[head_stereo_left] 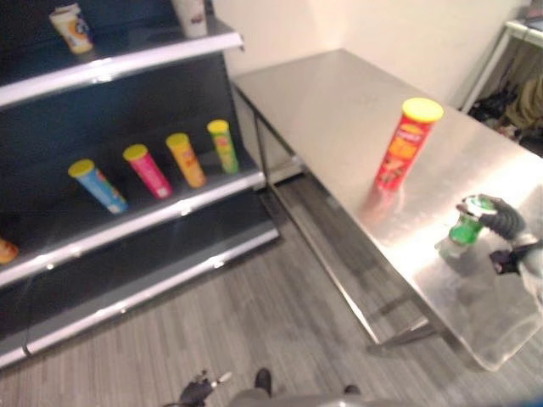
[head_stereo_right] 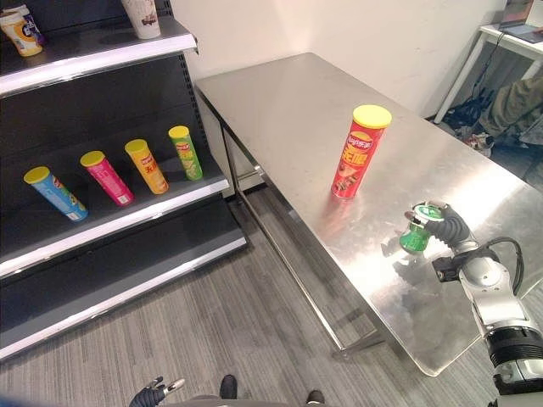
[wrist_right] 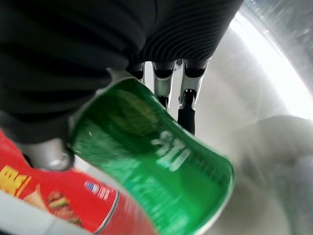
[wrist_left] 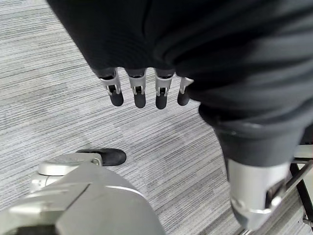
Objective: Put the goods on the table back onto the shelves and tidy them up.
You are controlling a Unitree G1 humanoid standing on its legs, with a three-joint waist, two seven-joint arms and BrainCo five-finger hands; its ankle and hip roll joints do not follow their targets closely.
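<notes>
A green drink can (head_stereo_right: pixel 416 234) stands at the near right part of the steel table (head_stereo_right: pixel 288 110), upright, with my right hand (head_stereo_right: pixel 448 223) closing round it; the right wrist view shows the can (wrist_right: pixel 151 161) close against the fingers (wrist_right: pixel 187 100). A tall red chip tube with a yellow lid (head_stereo_right: pixel 359 153) stands upright on the table just beyond the can. My left hand (wrist_left: pixel 146 88) hangs low over the grey floor, its fingers straight and holding nothing.
A dark shelf unit (head_stereo_left: pixel 127 220) stands at the left. Its middle shelf carries several coloured chip tubes (head_stereo_left: pixel 187 159) standing upright. Cups (head_stereo_left: pixel 71 27) stand on the top shelf. Grey plank floor lies between shelf and table.
</notes>
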